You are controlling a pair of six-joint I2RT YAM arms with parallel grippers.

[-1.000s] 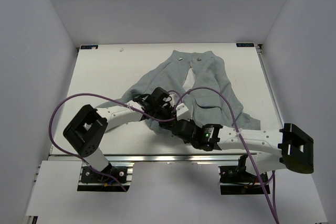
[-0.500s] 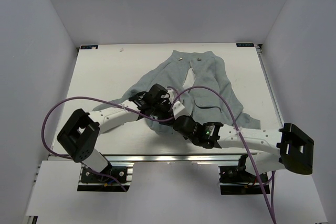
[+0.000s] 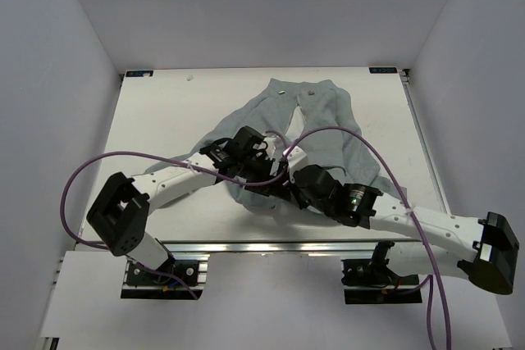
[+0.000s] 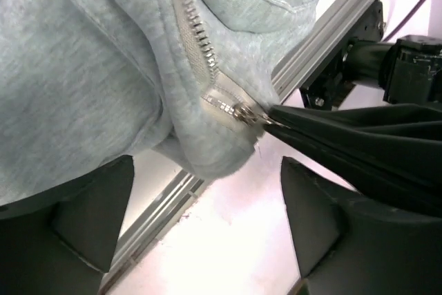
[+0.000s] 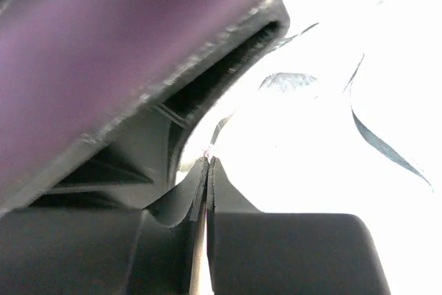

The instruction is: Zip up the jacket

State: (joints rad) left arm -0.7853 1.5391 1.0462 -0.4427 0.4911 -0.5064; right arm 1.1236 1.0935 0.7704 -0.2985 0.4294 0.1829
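The light grey jacket (image 3: 320, 125) lies spread on the white table (image 3: 164, 120), collar at the far side, hem towards the arms. In the left wrist view its zipper (image 4: 193, 29) runs down to the slider (image 4: 243, 112) at the hem corner. My right gripper (image 4: 271, 119) is shut, its black tips pinching the slider's pull tab. In the top view it sits at the jacket's near hem (image 3: 285, 188). My left gripper (image 4: 206, 188) stands wide open just under the hem, with nothing between its fingers (image 4: 90, 219). The right wrist view is washed out and shows mainly the closed fingertips (image 5: 208, 162) and a blurred purple cable.
The table's front aluminium rail (image 4: 331, 32) runs close in front of the hem. Purple cables (image 3: 328, 133) loop over the jacket and both arms. White walls enclose the table on three sides. The right arm's base (image 3: 357, 272) is at the near right.
My left gripper has opened and let go of the jacket's hem. The right arm has stretched out, its rear links swinging right, while its tips stay shut at the slider.
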